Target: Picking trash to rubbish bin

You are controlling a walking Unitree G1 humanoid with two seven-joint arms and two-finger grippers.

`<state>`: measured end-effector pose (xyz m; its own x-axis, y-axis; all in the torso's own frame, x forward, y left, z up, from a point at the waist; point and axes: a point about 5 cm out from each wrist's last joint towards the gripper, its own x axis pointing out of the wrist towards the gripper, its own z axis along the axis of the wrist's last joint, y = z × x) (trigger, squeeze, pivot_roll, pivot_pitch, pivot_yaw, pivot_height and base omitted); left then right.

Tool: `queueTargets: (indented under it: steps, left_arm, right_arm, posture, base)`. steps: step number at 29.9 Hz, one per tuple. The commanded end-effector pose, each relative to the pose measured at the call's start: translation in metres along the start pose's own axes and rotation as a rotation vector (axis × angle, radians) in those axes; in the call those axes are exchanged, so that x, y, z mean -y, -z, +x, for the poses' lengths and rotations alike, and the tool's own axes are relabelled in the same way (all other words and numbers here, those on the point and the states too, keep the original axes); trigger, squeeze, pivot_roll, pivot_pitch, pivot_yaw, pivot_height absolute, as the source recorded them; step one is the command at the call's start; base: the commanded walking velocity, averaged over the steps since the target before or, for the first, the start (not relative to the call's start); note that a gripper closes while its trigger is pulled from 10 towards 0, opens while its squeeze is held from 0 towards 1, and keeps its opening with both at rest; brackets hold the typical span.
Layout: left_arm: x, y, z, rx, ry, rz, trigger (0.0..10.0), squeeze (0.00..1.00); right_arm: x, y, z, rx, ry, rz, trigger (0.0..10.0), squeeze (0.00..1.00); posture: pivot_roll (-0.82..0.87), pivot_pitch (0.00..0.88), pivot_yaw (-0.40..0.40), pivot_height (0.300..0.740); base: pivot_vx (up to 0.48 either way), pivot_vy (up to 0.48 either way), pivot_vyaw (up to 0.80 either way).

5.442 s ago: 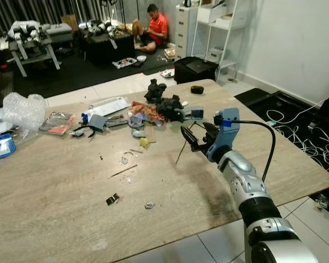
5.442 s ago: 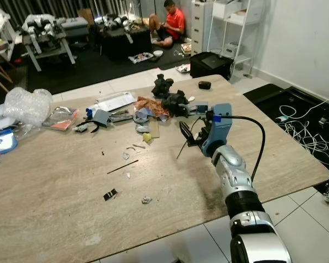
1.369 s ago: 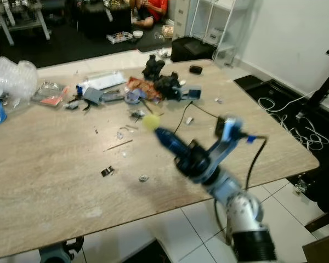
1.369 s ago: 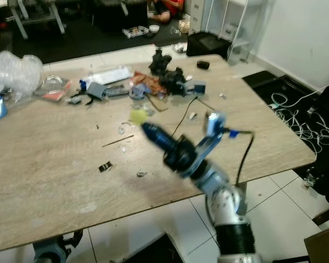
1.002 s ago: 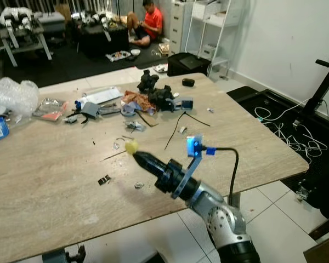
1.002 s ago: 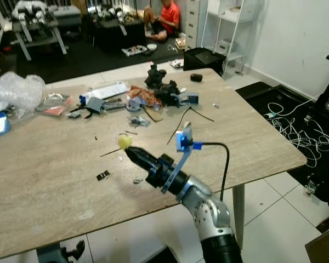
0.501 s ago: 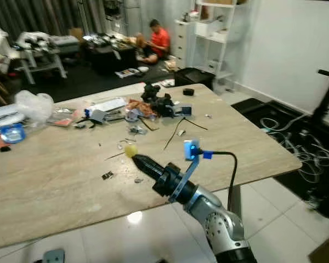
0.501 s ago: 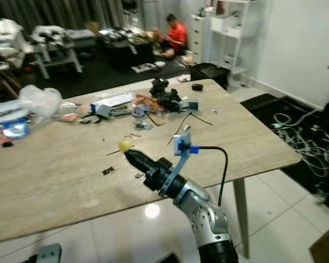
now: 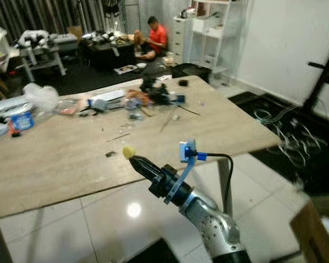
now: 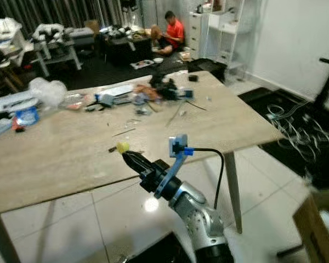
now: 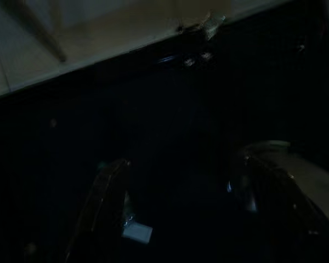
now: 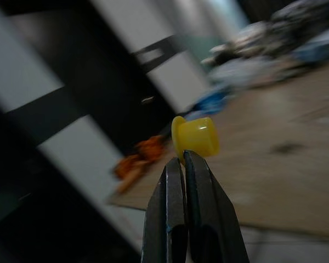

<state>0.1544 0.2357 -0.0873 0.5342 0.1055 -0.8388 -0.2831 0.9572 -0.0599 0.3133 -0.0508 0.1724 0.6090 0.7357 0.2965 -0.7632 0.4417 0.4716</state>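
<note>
1. The right gripper (image 9: pixel 132 158) reaches up from the lower centre of the left eye view, its jaws pressed together on a small yellow cap (image 9: pixel 129 152) pinched at their very tips
2. In the right wrist view the yellow cap (image 12: pixel 195 136) sits just above the two black fingers (image 12: pixel 170 189), which meet with almost no gap below it; it pokes out past the tips, open rim turned to the side
3. The cap is held in the air in front of the near edge of the table (image 9: pixel 55 164), over the white tiled floor (image 9: pixel 98 224), not touching the tabletop
4. On the table's far side, in the upper centre of the frame, lies a heap of clutter (image 9: pixel 148 94); crumpled clear plastic (image 9: pixel 41 96) lies at the upper left, and a few small scraps (image 9: pixel 111 154) are scattered nearer the cap
5. A person in a red shirt (image 9: pixel 156 34) sits on the floor at the top of the frame, behind the table
6. The left wrist view is very dark; I cannot tell whether the left gripper's jaws are apart or together
</note>
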Motion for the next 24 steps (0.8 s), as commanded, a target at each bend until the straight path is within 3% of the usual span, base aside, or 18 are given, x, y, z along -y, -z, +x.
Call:
queueTargets:
  steps: [1, 7, 11, 16, 22, 24]
  left_arm:
    - [-0.001, 0.0, 0.0, -0.005, -0.001, 0.019, 10.0, 0.0]
    - [0.0, 0.004, -0.001, -0.019, 0.003, 0.035, 10.0, 0.0]
    - [0.001, 0.004, 0.0, -0.019, 0.004, 0.037, 10.0, 0.0]
    - [0.001, 0.005, -0.001, -0.021, 0.002, 0.055, 10.0, 0.0]
    - [0.002, 0.0, 0.0, -0.006, 0.008, 0.077, 10.0, 0.0]
    - [0.003, -0.003, 0.001, 0.003, 0.011, 0.079, 10.0, 0.0]
  right_arm:
    - [0.007, -0.005, 0.0, 0.033, 0.067, -0.014, 10.0, 0.0]
    - [0.029, -0.018, -0.004, 0.095, 0.233, -0.05, 10.0, 0.0]
    - [0.035, -0.022, -0.007, 0.11, 0.271, -0.061, 10.0, 0.0]
    - [0.04, -0.02, -0.013, 0.11, 0.33, -0.094, 10.0, 0.0]
    - [0.049, -0.012, -0.022, 0.092, 0.425, -0.151, 10.0, 0.0]
    - [0.052, -0.013, -0.025, 0.097, 0.454, -0.157, 10.0, 0.0]
  posture:
    - [-0.12, 0.099, 0.093, 0.74]
    - [-0.12, 0.093, 0.09, 0.74]
    - [-0.13, 0.096, 0.094, 0.74]
    - [-0.14, 0.099, 0.1, 0.74]
    - [-0.16, 0.1, 0.112, 0.74]
    - [-0.16, 0.099, 0.113, 0.74]
  base:
    - [0.0, 0.0, -0.8]
    - [0.0, 0.0, -0.8]
    - [0.0, 0.0, -0.8]
    - [0.0, 0.0, 0.0]
    - [0.0, 0.0, -0.8]
    - [0.0, 0.0, 0.0]
